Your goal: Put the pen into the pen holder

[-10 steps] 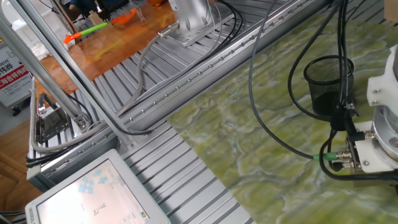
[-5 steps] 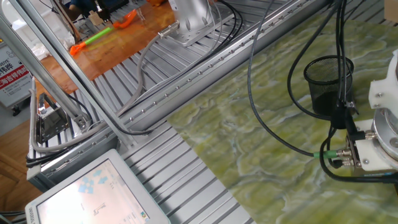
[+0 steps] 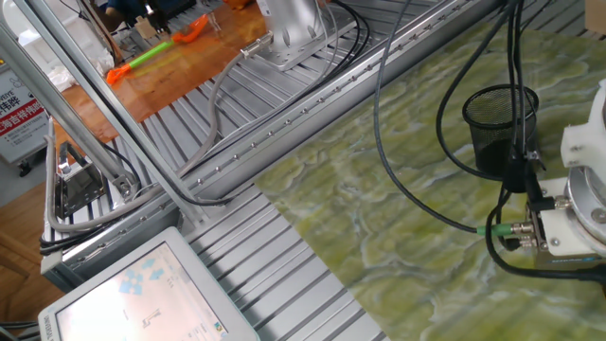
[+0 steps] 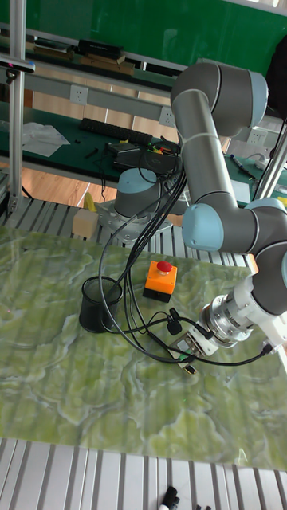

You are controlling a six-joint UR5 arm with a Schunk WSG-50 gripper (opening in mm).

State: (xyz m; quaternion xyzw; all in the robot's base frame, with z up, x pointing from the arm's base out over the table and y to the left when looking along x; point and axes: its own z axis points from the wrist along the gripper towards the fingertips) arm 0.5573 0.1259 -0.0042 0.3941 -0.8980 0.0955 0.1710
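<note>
At the far left of the fixed view, one red-and-white sign is showing printed characters, but these are too small to read. One white screen at the lower left is displaying pale blue marks; no text is legible there either. One green-and-orange stick is lying on the wooden board behind the rails, at a steeper angle than one second ago and unchanged since half a second ago. Right of it, the arm base is standing on the aluminium profiles, with black cables looping across the green marbled desk. One pen holder is standing upright on the desk; it has not moved. The white wrist unit is sitting just right of the holder, having drifted slightly rightward. In the tall fixed view, the holder is standing left of one orange box with a red button. The fingers are not distinguishable, so their state cannot be told. The pen cannot be located with certainty.
</note>
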